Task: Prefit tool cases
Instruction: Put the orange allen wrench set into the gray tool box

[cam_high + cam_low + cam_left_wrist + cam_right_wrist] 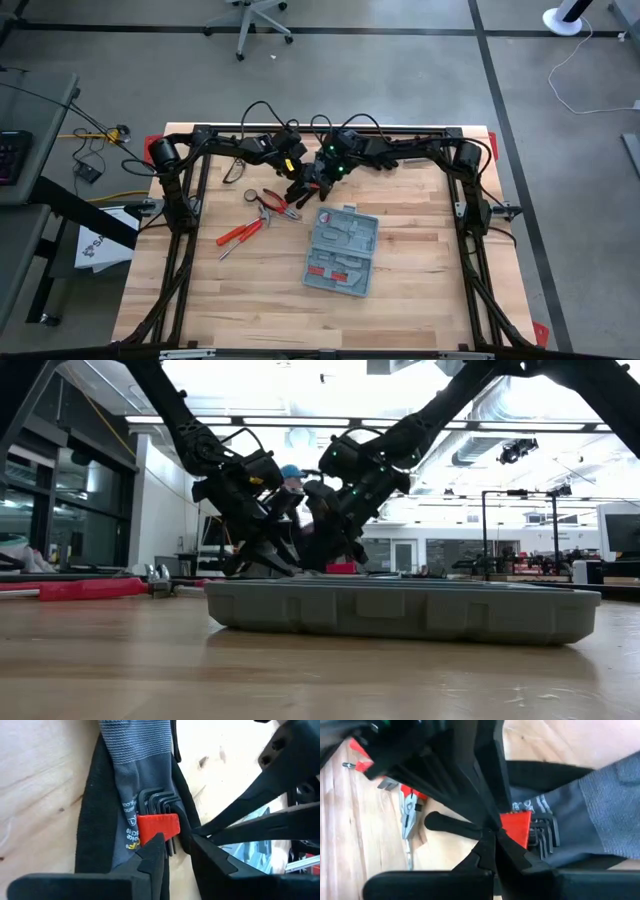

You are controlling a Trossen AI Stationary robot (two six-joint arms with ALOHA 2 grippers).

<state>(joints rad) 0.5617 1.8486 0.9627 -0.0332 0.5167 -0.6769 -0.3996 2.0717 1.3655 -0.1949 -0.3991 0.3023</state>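
Case (341,252) lying open and flat on table (420,300), just beside both sets of fingers, nearer the front edge than they are. Grey-blue plastic, rectangular with rounded corners; moulded grey interior holding a few red-handled tools, other recesses bare.

Left gripper (176,854) partly open, gripping nothing, fingertips straddling the end of hex keys (157,800). Right gripper (490,842) closed tip to tip, touching the corner of the red holder (157,826) from the opposite side; hard to say whether anything is pinched.

Hex keys dark and bent, bundled in that glossy red plastic holder, resting on a glove (135,765): grey knit back, black coated edges, ribbed cuff. Pliers (272,203) and red-handled screwdrivers (240,233) loose on the wood, on the left fingers' outer side.

Butcher-block planks, pale and smooth. Around it grey concrete floor (400,70) with dark seams and an office chair (255,20); beyond, a bright hall with ceiling lights.
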